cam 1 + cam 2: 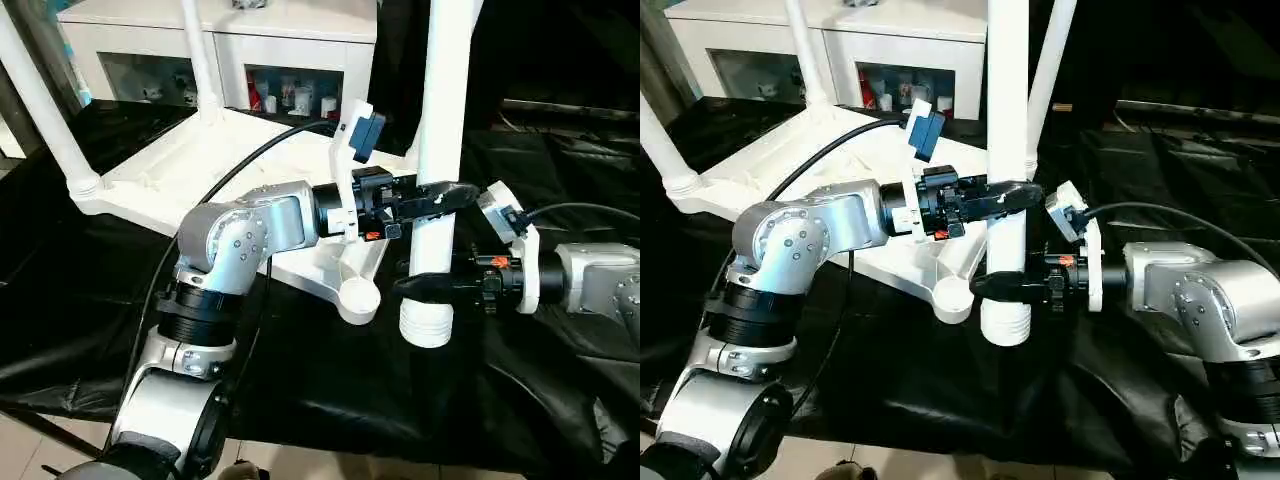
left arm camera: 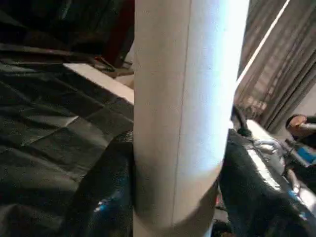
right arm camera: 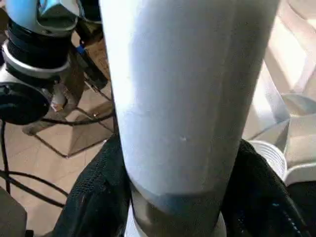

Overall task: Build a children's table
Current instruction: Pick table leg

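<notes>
My left forearm reaches in from the left, bent at the elbow and lying about level, wrist turned so my left tool [image 1: 440,198] meets the leg [image 1: 437,150] from the side. Its two black fingers [image 2: 106,197] sit on either side of the white tube, pinching it partway up. My right forearm comes in level from the right, and my right tool [image 1: 425,287] grips the same leg lower down, near its ribbed end, its fingers [image 3: 94,197] pressed to both sides of the tube (the wrist views leave no gap between pad and plastic). So both tools are about half spread and clamped on one leg.

The leg stands nearly upright, held clear of the black-draped surface [image 1: 330,390]. Its ribbed lower end [image 1: 427,325] hangs just beside the near corner socket [image 1: 359,298] of the tabletop [image 1: 200,165], apart from it.

The tabletop lies upside down on the surface, behind my left arm. Two more legs [image 1: 45,105] already stand in its far sockets, leaning outward a little; a third rises behind the held one. A white cabinet [image 1: 270,40] stands beyond, small things on its shelves too blurred to name.
</notes>
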`<state>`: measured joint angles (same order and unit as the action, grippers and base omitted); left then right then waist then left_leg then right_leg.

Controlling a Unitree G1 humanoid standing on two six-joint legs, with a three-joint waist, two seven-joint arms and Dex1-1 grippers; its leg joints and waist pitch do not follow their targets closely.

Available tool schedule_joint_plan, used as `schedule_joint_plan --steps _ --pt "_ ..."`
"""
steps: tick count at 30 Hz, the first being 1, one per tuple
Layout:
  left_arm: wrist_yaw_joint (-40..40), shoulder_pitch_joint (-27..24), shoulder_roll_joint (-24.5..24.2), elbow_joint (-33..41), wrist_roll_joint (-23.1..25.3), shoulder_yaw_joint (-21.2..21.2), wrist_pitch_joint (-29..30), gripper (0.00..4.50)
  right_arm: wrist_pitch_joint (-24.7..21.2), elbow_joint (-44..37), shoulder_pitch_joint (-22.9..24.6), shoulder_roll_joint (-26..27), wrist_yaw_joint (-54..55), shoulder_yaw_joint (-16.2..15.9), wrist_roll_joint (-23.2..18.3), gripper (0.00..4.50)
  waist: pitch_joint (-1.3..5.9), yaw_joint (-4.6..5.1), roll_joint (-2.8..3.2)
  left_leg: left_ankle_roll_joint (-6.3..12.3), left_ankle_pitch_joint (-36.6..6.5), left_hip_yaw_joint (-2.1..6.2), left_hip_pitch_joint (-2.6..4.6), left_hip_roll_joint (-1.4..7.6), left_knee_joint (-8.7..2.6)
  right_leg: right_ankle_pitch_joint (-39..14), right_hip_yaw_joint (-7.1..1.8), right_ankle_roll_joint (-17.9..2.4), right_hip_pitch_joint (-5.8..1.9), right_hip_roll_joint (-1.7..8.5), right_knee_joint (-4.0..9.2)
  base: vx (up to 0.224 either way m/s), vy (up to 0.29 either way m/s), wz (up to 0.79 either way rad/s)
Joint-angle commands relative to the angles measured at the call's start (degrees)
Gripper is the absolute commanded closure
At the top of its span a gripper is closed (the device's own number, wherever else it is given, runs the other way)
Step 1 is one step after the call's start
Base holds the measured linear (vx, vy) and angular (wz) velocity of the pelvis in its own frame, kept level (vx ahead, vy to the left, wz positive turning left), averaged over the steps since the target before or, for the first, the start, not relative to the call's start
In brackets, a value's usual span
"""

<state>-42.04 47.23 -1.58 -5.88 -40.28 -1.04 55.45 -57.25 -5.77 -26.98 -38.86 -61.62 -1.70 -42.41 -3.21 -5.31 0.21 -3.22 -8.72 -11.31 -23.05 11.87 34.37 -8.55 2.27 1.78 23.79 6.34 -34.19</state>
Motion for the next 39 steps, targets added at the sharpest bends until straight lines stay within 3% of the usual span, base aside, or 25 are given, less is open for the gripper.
schedule_joint_plan --steps 1,5,6,7,8,10,12,13,14,15,16,18,19,20,22,24,25,27,31,32,33,39 --pt "0.8 1.31 2.59 -0.35 -2.78 3.12 -3.08 1.67 0.41 1.32 0.6 1.47 3.5 3.0 -0.54 2.57 4.56 -0.32 -0.89 0.83 -12.28 0.21 1.4 0.28 -3.45 -15.84 -0.54 -11.84 -2.86 0.75 3.93 0.0 0.0 0.0" --pt "0.75 0.49 6.04 -1.13 -5.28 8.34 -11.17 1.55 1.03 1.2 1.1 4.36 6.37 6.27 -2.53 2.58 4.58 -0.33 -0.87 0.89 -12.88 0.21 1.35 0.25 -3.46 -16.12 -0.46 -11.91 -2.9 0.82 4.22 0.0 0.0 0.0" --pt "2.6 0.54 8.59 -1.98 -8.43 12.53 -14.17 1.55 1.44 0.86 1.72 6.42 8.62 8.88 -4.09 2.59 4.7 -0.36 -0.98 0.99 -12.96 0.25 1.3 0.24 -3.45 -15.37 -0.36 -12.3 -3.0 0.87 4.05 0.0 0.0 0.0" --pt "3.87 0.77 9.52 -2.49 -10.31 14.62 -14.59 1.55 1.75 0.52 2.3 7.34 9.98 10.15 -4.56 2.59 4.63 -0.3 -1.04 0.95 -12.93 0.21 1.19 0.22 -3.46 -15.29 -0.38 -12.41 -2.99 0.89 4.04 0.0 0.0 0.0" --pt "4.53 0.93 9.92 -2.85 -11.69 16.01 -14.47 1.55 2.03 0.21 2.83 7.96 10.97 11.02 -4.7 2.59 4.71 -0.44 -0.91 0.86 -13.29 0.23 1.51 0.23 -3.47 -15.75 -0.33 -12.27 -2.8 0.81 4.1 0.0 0.0 0.0" --pt "4.85 0.98 9.61 -3.08 -11.78 16.84 -14.94 1.55 3.0 -0.29 3.79 8.67 12.23 11.93 -4.31 2.59 4.59 -0.26 -1.03 0.94 -13.61 0.19 1.38 0.13 -3.54 -16.76 -0.29 -11.4 -2.83 0.64 4.23 0.0 0.0 0.0" --pt "3.92 0.28 8.06 -2.39 -9.44 16.51 -16.17 1.55 5.08 -1.34 5.79 10.0 15.55 13.41 -2.4 2.59 4.56 -0.18 -0.78 0.6 -13.62 0.25 1.45 0.21 -3.65 -18.24 -0.31 -9.95 -2.62 0.69 4.47 0.0 0.0 0.0" --pt "1.1 -1.35 4.18 -1.1 -2.68 11.66 -19.21 1.55 7.22 -2.15 7.35 10.74 18.99 13.63 0.76 2.59 4.51 -0.16 -0.85 0.2 -13.74 0.34 1.43 0.22 -3.82 -19.19 -0.29 -8.97 -2.61 0.63 4.63 0.0 0.0 0.0" --pt "-0.91 -2.27 1.71 -0.63 0.84 8.61 -20.71 1.55 8.12 -2.43 7.99 11.13 20.78 13.62 2.32 2.59 4.46 -0.23 -0.71 -0.01 -13.98 0.51 1.61 0.4 -3.99 -20.0 -0.35 -7.99 -2.32 0.65 4.84 0.0 0.0 0.0" --pt "-5.48 -4.4 -4.03 0.21 8.38 1.66 -23.97 1.55 9.85 -3.17 9.38 11.83 24.45 13.36 5.62 2.59 4.45 0.15 -0.39 -0.98 -14.59 0.54 1.46 0.23 -4.25 -21.6 -0.39 -5.88 -2.43 0.49 4.77 0.0 0.0 0.0" --pt "-7.71 -5.35 -6.1 0.22 10.83 -0.72 -25.83 1.55 10.51 -3.47 9.98 12.18 25.65 13.33 6.55 2.59 4.43 -0.05 -0.36 -1.24 -14.69 0.86 1.55 0.3 -4.42 -22.31 -0.39 -4.86 -2.28 0.66 5.08 0.0 0.0 0.0" --pt "-12.15 -7.18 -10.27 -0.24 15.41 -5.43 -29.92 1.55 11.89 -4.07 11.22 13.06 27.98 13.34 8.1 2.59 4.37 0.3 -0.3 -2.03 -15.18 0.73 1.42 0.14 -4.56 -22.96 -0.58 -3.83 -2.16 0.56 4.98 0.0 0.0 0.0" --pt "-15.39 -8.45 -15.07 -1.92 20.75 -11.29 -34.82 1.55 13.43 -4.73 12.76 14.49 30.43 13.57 9.04 2.59 4.49 0.07 -0.34 -2.49 -15.33 0.81 1.54 0.23 -4.59 -22.62 -0.63 -3.89 -2.07 0.76 4.81 0.0 0.0 0.0" --pt "-15.98 -8.57 -16.27 -2.64 22.18 -12.75 -35.77 1.55 13.71 -4.99 13.08 15.06 31.11 13.66 9.16 2.59 4.55 0.23 -0.89 -2.39 -15.26 0.74 1.5 0.26 -4.63 -22.53 -0.65 -3.62 -2.06 0.71 4.85 0.0 0.0 0.0" --pt "-18.63 -8.98 -20.88 -6.07 28.14 -18.25 -39.74 1.55 16.61 -6.38 14.55 17.71 34.29 13.54 10.64 2.59 4.41 0.21 -0.09 -3.1 -16.92 0.78 1.71 0.3 -4.85 -22.14 -0.75 -4.27 -1.64 0.74 4.55 0.0 0.0 0.0" --pt "-20.89 -8.88 -22.77 -8.64 30.93 -20.55 -42.02 1.55 21.21 -6.73 15.32 19.4 35.28 13.03 12.85 2.59 4.47 0.19 -0.11 -3.92 -17.98 0.71 1.84 0.39 -4.94 -21.4 -0.81 -4.81 -1.48 0.89 4.27 0.0 0.0 0.0" --pt "-21.74 -8.44 -23.6 -10.78 32.72 -21.67 -43.76 1.55 20.97 -6.72 15.6 19.73 36.52 12.63 13.64 2.59 4.47 0.34 -0.54 -3.85 -17.87 0.67 1.81 0.4 -4.97 -20.93 -0.81 -5.09 -1.57 0.85 4.23 0.0 0.0 0.0" --pt "-22.33 -7.57 -24.31 -14.16 35.15 -22.88 -46.43 1.55 20.03 -6.6 16.03 19.98 38.22 12.23 14.46 2.59 4.4 0.23 -0.16 -4.07 -17.96 0.63 1.96 0.42 -5.05 -20.15 -0.89 -5.93 -1.54 0.85 4.03 0.0 0.0 0.0" --pt "-21.26 -4.15 -24.55 -23.85 40.64 -25.88 -53.25 1.55 20.51 -7.42 17.7 19.77 39.0 10.2 16.41 2.59 4.34 0.26 -0.92 -3.59 -18.43 0.46 1.84 0.29 -4.95 -20.71 -0.98 -6.14 -1.64 0.98 4.16 0.0 0.0 0.0" --pt "-21.26 -4.15 -24.55 -23.85 40.64 -25.88 -53.25 1.55 20.51 -7.42 17.7 19.77 39.0 10.2 16.41 2.59 4.37 0.12 -0.75 -3.58 -18.63 0.47 1.99 0.31 -4.89 -21.09 -1.01 -5.98 -1.54 1.06 4.21 0.0 0.0 0.0" --pt "-20.66 -2.53 -24.14 -28.14 42.53 -27.02 -56.07 1.55 20.75 -7.96 18.37 19.9 38.99 9.64 16.87 2.59 4.33 0.31 -1.07 -3.42 -18.46 0.57 1.7 0.36 -4.98 -21.06 -1.01 -5.99 -1.79 1.19 4.22 0.0 0.0 0.0" --pt "-17.95 0.29 -21.97 -37.31 46.64 -28.34 -61.29 1.55 21.71 -9.19 19.04 20.01 37.51 8.11 16.88 2.59 4.45 0.32 -1.01 -2.5 -17.26 0.52 1.68 0.49 -4.79 -19.41 -1.13 -6.8 -1.85 1.35 3.96 0.0 0.0 0.0"
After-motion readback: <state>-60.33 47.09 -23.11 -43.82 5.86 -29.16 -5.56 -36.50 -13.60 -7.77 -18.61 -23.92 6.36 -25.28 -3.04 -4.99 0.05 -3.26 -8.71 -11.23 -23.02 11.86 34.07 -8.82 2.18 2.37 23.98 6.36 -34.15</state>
